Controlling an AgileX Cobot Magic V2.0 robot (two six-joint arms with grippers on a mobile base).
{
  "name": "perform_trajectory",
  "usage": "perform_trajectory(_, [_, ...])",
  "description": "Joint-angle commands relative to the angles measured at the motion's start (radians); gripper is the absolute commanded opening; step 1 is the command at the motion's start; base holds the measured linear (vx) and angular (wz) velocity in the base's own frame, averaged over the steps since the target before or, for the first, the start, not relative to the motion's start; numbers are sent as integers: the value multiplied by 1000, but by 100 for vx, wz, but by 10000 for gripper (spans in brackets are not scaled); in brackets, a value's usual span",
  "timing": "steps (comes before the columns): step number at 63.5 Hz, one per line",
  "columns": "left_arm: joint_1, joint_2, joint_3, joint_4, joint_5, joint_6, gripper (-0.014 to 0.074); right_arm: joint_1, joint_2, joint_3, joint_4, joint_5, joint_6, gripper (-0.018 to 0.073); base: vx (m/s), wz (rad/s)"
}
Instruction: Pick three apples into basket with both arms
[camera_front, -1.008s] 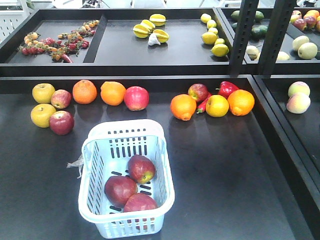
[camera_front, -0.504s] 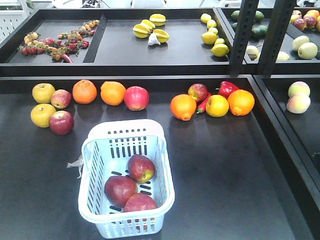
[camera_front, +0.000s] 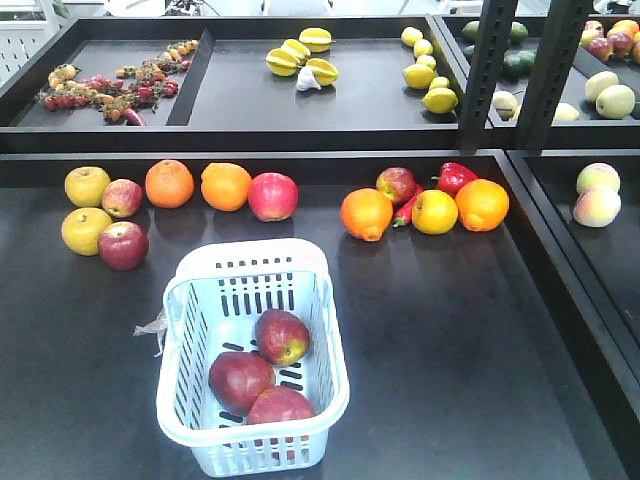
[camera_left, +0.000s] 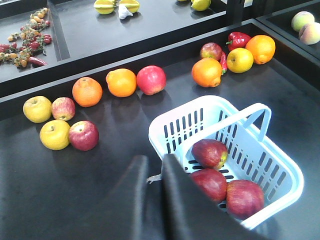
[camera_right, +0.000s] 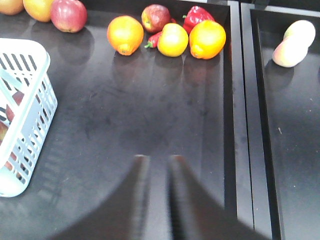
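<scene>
All three apples (camera_front: 265, 372) sit inside the basket (camera_front: 325, 400) at the near left of the tabletop (camera_front: 450, 320): one toward the far side, two touching at the near end. To my eye the picking is done and nothing remains but to finish.

The left gripper (camera_left: 154, 165) hangs above the tabletop just left of the basket, fingers (camera_left: 135, 172) nearly together and holding nothing. The right gripper (camera_right: 155, 162) hovers over bare tabletop to the basket's right, fingers narrow and empty too.

The brighter apple (camera_front: 272, 196), oranges (camera_front: 197, 184) and yellow apples (camera_front: 86, 208) stay along the far row. Next I'd expect both arms simply to pull clear without clipping the basket rim.
</scene>
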Motion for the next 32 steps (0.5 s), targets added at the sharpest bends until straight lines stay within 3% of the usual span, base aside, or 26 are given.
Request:
perform_trajectory(1, [2, 1, -30, 1, -63, -13, -8, -8, -2, -27, -7, -73, -5, -10, 0, 0])
perform_trajectory(32, [2, 1, -30, 1, -63, -13, -8, -8, -2, -27, -6, -68, -5, -9, 0, 0])
